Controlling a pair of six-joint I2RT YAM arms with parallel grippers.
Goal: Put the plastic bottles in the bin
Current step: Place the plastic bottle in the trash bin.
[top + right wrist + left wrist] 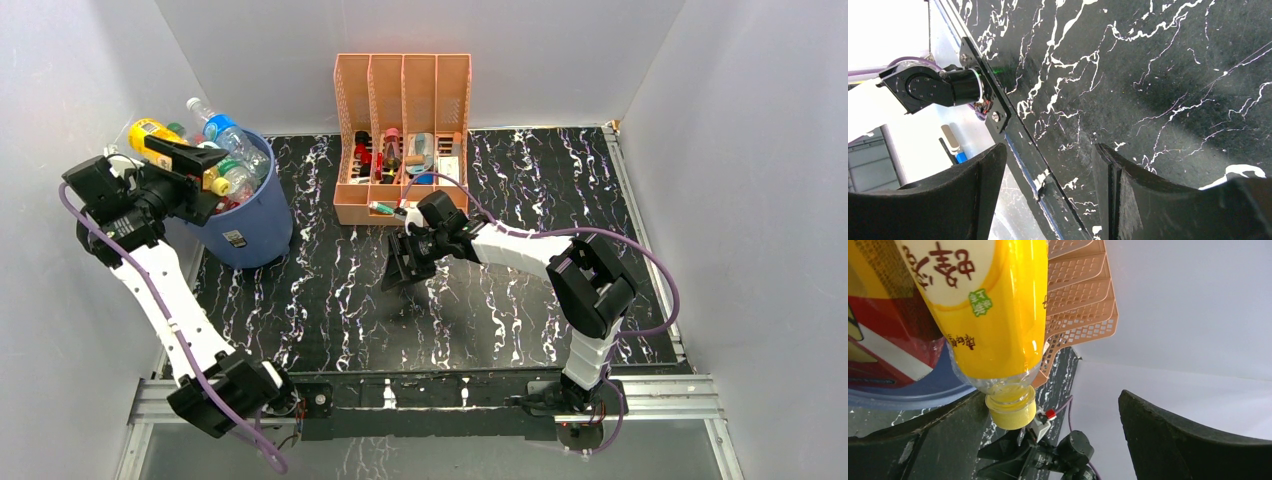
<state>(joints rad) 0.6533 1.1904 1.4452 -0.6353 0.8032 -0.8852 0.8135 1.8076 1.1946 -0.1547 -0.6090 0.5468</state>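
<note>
Matte black left tool (pixel 1053 402) wide apart beside glossy yellow bottle (pixel 993 315); right tool (pixel 1048 150) likewise, both empty.

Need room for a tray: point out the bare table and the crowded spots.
Bare: table between bin and right gripper; also right of the rack. Crowded: bin, heaped with bottles, left gripper at its rim.

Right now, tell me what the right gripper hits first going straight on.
The right gripper, open and empty, points down at the black marbled table; it would probably meet that bare surface first.
</note>
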